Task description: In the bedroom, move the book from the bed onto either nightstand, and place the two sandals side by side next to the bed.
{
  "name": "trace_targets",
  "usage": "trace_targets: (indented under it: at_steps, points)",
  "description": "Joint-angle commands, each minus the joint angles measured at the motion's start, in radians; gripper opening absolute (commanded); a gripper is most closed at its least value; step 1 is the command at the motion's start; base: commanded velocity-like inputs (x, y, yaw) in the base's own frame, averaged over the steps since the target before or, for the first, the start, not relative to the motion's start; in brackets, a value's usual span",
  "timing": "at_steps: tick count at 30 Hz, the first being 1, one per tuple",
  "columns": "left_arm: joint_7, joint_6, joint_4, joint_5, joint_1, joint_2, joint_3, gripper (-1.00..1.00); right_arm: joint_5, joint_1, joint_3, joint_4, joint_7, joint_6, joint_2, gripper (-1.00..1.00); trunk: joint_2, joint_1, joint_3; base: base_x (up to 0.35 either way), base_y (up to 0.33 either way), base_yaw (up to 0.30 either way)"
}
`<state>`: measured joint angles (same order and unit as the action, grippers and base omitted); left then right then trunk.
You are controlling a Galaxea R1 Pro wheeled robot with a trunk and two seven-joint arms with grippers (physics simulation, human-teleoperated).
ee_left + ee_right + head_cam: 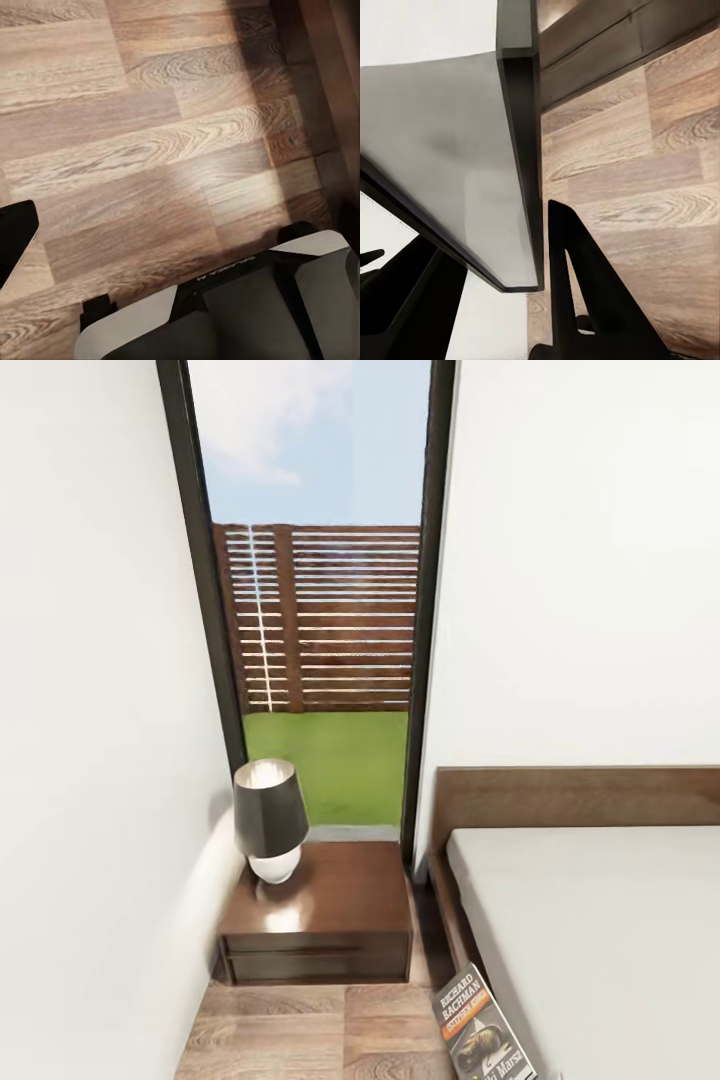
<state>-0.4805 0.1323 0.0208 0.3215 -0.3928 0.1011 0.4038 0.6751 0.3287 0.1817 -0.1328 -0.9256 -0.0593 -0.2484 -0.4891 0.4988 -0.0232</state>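
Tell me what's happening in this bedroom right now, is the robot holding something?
The right gripper is clamped on the book, which the head view shows raised beside the bed, above the wood floor. The nightstand stands ahead by the window, with a lamp on its left part and bare top beside it. The book is not on it yet. The left wrist view looks down on floor planks.

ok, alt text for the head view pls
A paperback book hangs at the bottom edge beside a pale bed, facing a dark wooden nightstand that carries a black-shaded lamp. Behind them, a tall dark-framed window shows grass and a slatted fence.
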Motion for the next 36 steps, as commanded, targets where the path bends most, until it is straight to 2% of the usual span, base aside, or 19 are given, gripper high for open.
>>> trace_targets:
  at_steps: [1, 10, 19, 36]
  points:
    - [-0.003, 0.004, -0.001, 0.008, -0.001, 0.000, 0.008, 1.00, 0.012, 0.001, 0.004, -0.001, -0.002, -0.006, -0.001, -1.00, -0.002, 0.001, -0.002, 0.331, 0.000, 0.000]
    - [-0.003, 0.004, -0.001, 0.007, 0.000, 0.000, 0.009, 1.00, 0.011, 0.001, 0.004, -0.001, -0.002, -0.007, 0.000, -1.00, -0.002, 0.001, -0.002, 0.320, 0.000, 0.000]
    - [-0.003, 0.004, -0.001, 0.007, -0.001, 0.000, 0.009, 1.00, 0.011, 0.001, 0.004, -0.001, -0.001, -0.006, 0.000, -1.00, -0.002, 0.001, -0.002, 0.120, 0.000, 0.000]
    - [-0.003, 0.003, -0.001, 0.007, -0.001, 0.000, 0.009, 1.00, 0.011, 0.001, 0.004, 0.000, -0.001, -0.006, 0.000, -1.00, -0.002, 0.001, -0.002, 0.323, 0.000, 0.000]
